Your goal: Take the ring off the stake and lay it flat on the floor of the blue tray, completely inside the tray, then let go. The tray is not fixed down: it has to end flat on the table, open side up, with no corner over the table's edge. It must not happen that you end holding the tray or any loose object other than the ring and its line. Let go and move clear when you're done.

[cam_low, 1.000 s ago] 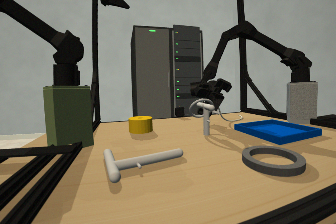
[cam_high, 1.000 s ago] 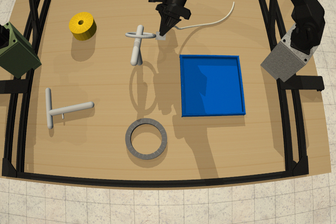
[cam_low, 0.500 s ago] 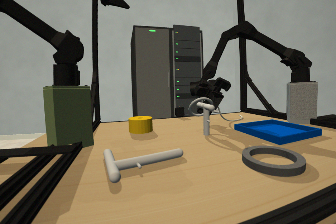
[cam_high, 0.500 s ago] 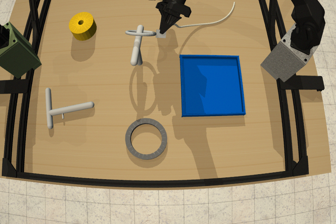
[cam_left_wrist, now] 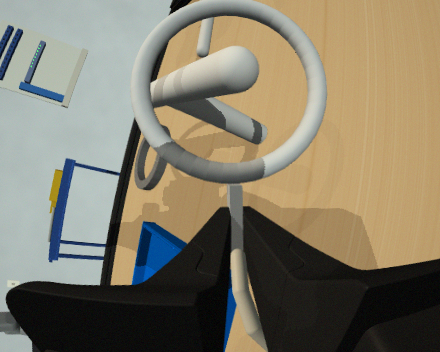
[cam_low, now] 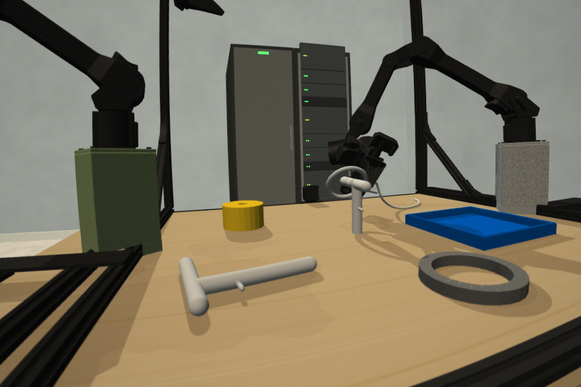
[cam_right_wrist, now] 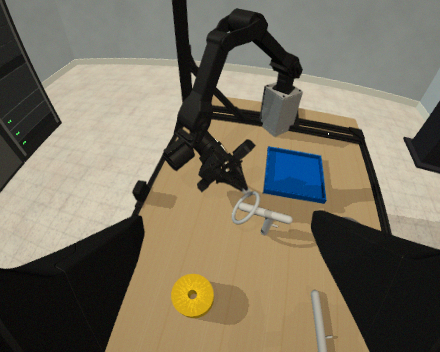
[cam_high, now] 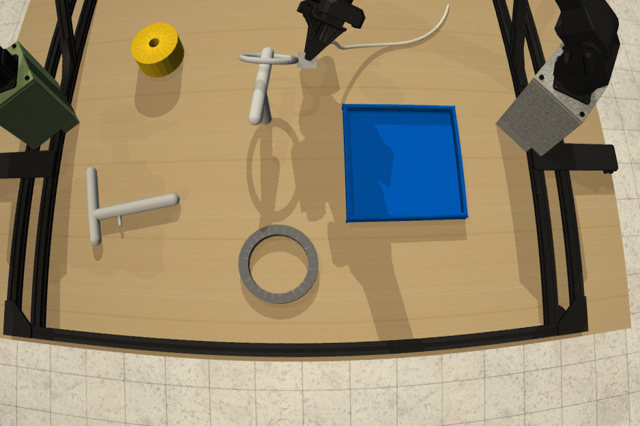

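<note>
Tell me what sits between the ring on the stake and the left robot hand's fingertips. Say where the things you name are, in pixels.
A small flat grey tab [cam_high: 301,63] [cam_left_wrist: 235,197], pinched by the left gripper [cam_high: 309,58] [cam_left_wrist: 234,216]; the left wrist view shows it.

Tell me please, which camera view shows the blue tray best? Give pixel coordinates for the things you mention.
The top view: the blue tray [cam_high: 426,168] [cam_low: 483,225] [cam_left_wrist: 156,245] [cam_right_wrist: 294,175] is whole and large there, with its floor and four walls in sight. The exterior view shows it whole from a low angle; right wrist, whole but small; left wrist, only parts.

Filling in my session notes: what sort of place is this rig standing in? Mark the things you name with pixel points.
Probably a robotics lab or server room: tall dark grey equipment cabinets with green lights [cam_low: 265,129] [cam_right_wrist: 1,95], a black metal frame [cam_high: 222,347] around the wooden table, and pale tiled flooring [cam_high: 310,390] [cam_right_wrist: 111,100].
</note>
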